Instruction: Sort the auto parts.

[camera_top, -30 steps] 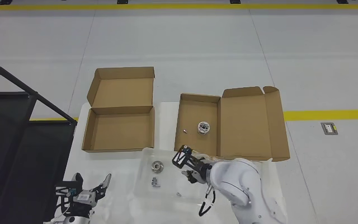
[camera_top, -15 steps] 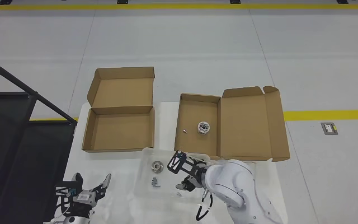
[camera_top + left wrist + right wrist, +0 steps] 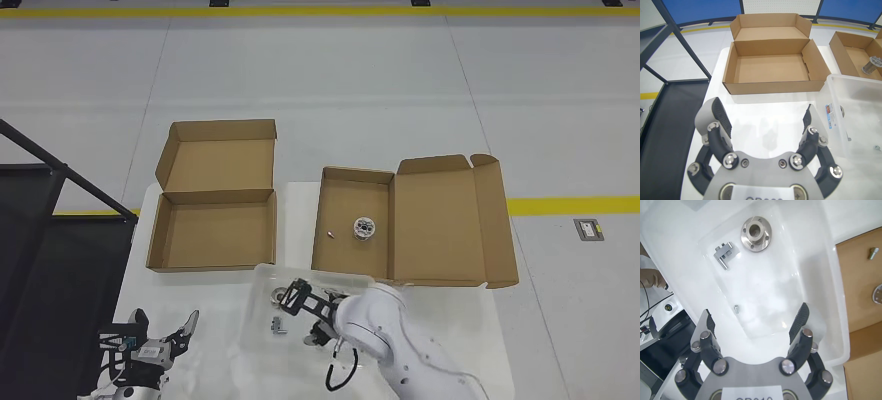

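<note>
Fingers (image 3: 799, 319) of the right end effector (image 3: 756, 311) stand apart over a clear plastic bin (image 3: 836, 306) — inside, a small silver bolt (image 3: 736, 308), then a grey metal bracket (image 3: 723, 254) and round steel flange (image 3: 755, 236). Left end effector (image 3: 762, 105) spread over white worktop (image 3: 761, 117).

The clear bin's (image 3: 838, 298) walls hemmed the right end effector (image 3: 756, 311), jaws spread, over bare bin floor. A small screw (image 3: 736, 309) lay near it; the flange (image 3: 755, 236) and bracket (image 3: 724, 254) crowded the bin's left end. Outside the bin's left wall, bare table (image 3: 753, 121) lay under the spread left end effector (image 3: 762, 103).
</note>
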`<action>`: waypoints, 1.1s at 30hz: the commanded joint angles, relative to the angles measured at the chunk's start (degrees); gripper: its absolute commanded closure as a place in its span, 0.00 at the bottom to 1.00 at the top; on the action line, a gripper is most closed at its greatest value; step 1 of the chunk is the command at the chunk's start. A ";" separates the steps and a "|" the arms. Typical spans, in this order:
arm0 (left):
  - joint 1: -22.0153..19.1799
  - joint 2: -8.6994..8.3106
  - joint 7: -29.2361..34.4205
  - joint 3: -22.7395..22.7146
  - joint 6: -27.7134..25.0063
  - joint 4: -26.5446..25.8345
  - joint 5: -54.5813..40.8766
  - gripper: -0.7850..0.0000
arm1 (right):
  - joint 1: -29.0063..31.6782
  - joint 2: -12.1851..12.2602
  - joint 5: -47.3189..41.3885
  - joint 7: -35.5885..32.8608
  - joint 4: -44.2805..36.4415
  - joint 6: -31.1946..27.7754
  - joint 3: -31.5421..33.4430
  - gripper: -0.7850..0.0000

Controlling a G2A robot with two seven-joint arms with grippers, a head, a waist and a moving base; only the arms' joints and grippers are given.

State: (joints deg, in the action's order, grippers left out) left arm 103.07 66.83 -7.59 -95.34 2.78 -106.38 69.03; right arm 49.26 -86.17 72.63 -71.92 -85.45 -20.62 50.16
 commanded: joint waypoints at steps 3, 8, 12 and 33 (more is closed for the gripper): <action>0.00 0.00 0.00 0.00 0.00 0.00 0.00 0.00 | -1.65 -0.62 -0.97 -2.48 3.07 1.08 -2.12 0.05; 0.00 0.00 0.00 0.00 0.00 0.00 0.00 0.00 | -3.62 -1.39 -1.67 -2.27 6.93 2.19 -4.13 0.13; 0.00 0.00 0.00 0.00 0.00 0.00 0.00 0.00 | -4.97 -1.91 -2.18 -2.92 9.56 2.03 -5.56 0.20; 0.00 0.00 0.00 0.00 0.00 0.00 0.00 0.00 | -10.24 -4.71 -5.58 -4.93 20.25 2.36 -11.07 0.55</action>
State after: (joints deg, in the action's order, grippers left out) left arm 103.07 66.83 -7.59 -95.34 2.78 -106.38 69.03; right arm 39.22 -90.76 67.17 -76.91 -65.64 -18.27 39.27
